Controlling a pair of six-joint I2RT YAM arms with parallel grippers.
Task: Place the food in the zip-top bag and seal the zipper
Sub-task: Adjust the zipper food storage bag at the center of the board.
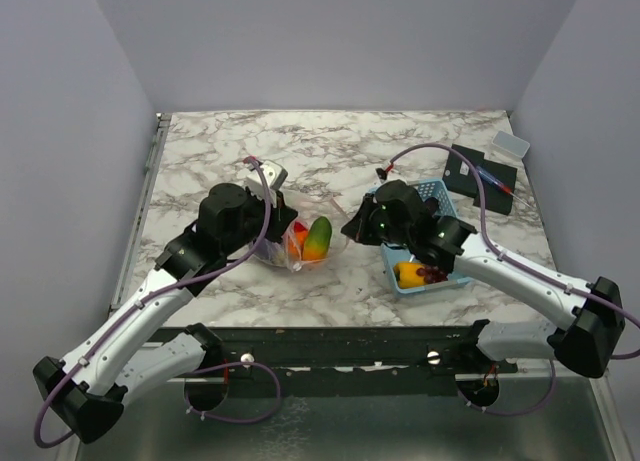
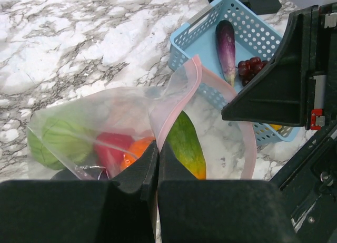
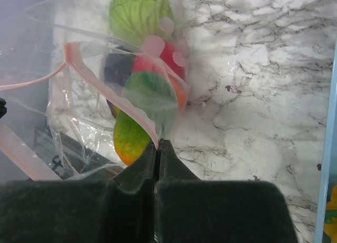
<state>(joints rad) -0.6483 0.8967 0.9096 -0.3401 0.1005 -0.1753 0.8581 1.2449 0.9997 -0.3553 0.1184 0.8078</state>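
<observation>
Loading step: left tool [image 2: 158,148] and right tool [image 3: 158,145] both pinch the zip-top bag's [image 2: 89,116] zipper [image 2: 185,98]; next likely means freeing one for the eggplant [image 2: 226,48] in the basket [image 2: 195,29].

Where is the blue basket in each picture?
Top external: the blue basket sits right of centre.
Left wrist: the basket is at the upper right, behind the bag's mouth.
Right wrist: only a thin sliver of it shows at the right edge.
Shared landmark: the clear zip-top bag, seen in all three.
</observation>
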